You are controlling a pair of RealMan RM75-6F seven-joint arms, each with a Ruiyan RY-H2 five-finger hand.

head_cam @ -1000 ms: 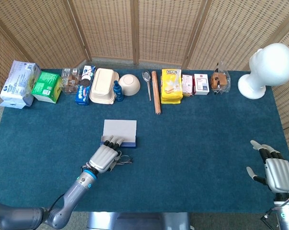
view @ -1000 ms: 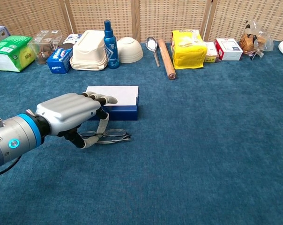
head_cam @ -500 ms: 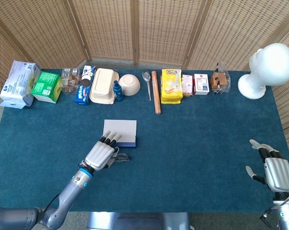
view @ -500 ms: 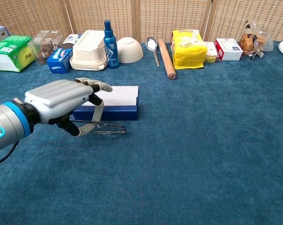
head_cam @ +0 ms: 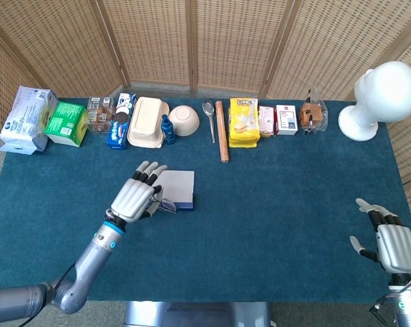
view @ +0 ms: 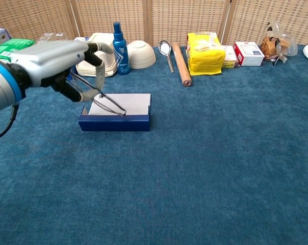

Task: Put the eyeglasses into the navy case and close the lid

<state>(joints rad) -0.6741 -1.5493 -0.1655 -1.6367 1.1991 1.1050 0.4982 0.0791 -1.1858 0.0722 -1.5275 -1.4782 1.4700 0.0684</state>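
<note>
Since a second ago the left hand [view: 57, 61] has risen from the worktop [head_cam: 273, 204] and carried the eyeglasses [view: 105, 102] up with it; they lay on the blue cloth just in front of the navy case [view: 114, 122] then, and now hang in the air above the case's left end. In the chest view the thumb and one finger pinch the frame near one end, the other fingers [head_cam: 150, 171] spread forward, and the thin dark frame slants down from the hand toward the open case's pale inside. In the head view the same hand [head_cam: 134, 196] covers the left part of the case [head_cam: 182, 191], and only a bit of the glasses [head_cam: 166, 204] shows beside it. Whether the lowest tip of the frame touches the case I cannot tell.

The right hand [head_cam: 395, 246] is held in the air near the worktop's front right corner, well apart from the case, fingers apart and holding nothing; it has not shifted.

Along the far edge stand a blue bottle [view: 118, 42], a white bowl [view: 140, 54], a spoon [view: 167, 53], a wooden rolling pin [view: 181, 64], a yellow packet [view: 204, 52] and a white mannequin head [head_cam: 380, 99].
</note>
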